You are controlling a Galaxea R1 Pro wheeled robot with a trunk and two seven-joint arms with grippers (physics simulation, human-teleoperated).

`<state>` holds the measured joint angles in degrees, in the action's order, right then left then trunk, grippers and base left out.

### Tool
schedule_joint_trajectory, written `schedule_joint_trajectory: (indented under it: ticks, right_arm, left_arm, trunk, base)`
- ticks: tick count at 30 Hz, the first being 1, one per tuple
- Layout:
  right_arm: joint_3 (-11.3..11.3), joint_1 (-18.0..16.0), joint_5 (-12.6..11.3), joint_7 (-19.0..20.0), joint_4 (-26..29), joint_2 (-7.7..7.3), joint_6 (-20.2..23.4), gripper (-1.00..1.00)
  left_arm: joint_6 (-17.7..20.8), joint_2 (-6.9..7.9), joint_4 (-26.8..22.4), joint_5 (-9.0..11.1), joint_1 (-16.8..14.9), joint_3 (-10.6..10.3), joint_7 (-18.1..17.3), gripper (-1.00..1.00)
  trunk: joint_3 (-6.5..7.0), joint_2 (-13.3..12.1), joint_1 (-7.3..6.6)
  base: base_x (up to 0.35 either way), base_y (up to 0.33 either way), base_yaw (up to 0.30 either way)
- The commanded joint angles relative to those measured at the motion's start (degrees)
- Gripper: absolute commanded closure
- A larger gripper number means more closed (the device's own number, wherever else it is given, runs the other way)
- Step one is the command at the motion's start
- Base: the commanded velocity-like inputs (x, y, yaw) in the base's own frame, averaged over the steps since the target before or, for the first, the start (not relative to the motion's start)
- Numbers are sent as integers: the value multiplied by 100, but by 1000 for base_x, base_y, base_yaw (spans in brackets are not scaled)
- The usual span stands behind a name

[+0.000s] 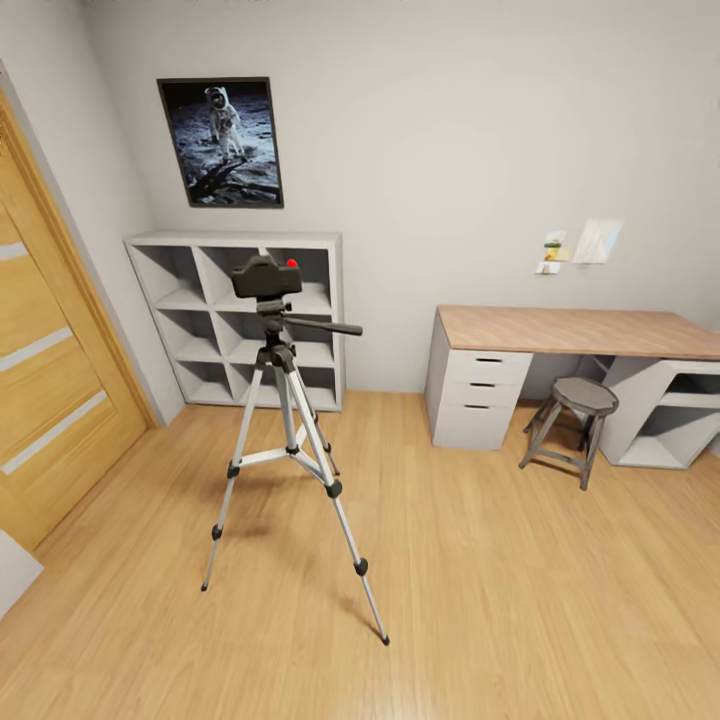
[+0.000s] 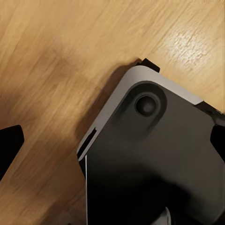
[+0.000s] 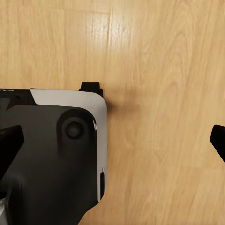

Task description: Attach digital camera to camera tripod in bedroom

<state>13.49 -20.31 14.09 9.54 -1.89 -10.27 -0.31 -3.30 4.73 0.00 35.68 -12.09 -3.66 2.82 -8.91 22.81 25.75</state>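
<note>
One light wood plank floor [image 1: 500,600] under pale grey walls [image 1: 450,120].

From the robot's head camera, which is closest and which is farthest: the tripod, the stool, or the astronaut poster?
1. camera tripod: nearest, mid-floor, left of centre.
2. stool: farther back, on the right.
3. astronaut poster: farthest, on the back wall, upper left.

Small black camera [image 1: 265,277] with a red dot sits upright on the silver-legged tripod [image 1: 288,440], standing on the bedroom's wood floor [image 1: 500,580], left side.
</note>
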Motion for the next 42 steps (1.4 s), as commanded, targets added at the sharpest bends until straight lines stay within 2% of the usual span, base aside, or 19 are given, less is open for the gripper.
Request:
schedule_joint_trajectory:
  ticks: [1, 42]
  right_arm:
    - [49, -8, 50, 13, -13, -2, -4, -100]
    - [53, -8, 50, 6, -12, -1, -12, -100]
  left_arm:
    - [-10, -1, 0, 26, -3, -39, 17, -100]
    - [3, 2, 0, 30, 5, -38, 17, -100]
  trunk:
    - [-2, 11, 3]
    - [372, 11, 3]
  base:
    - [0, 0, 0]
    - [0, 0, 0]
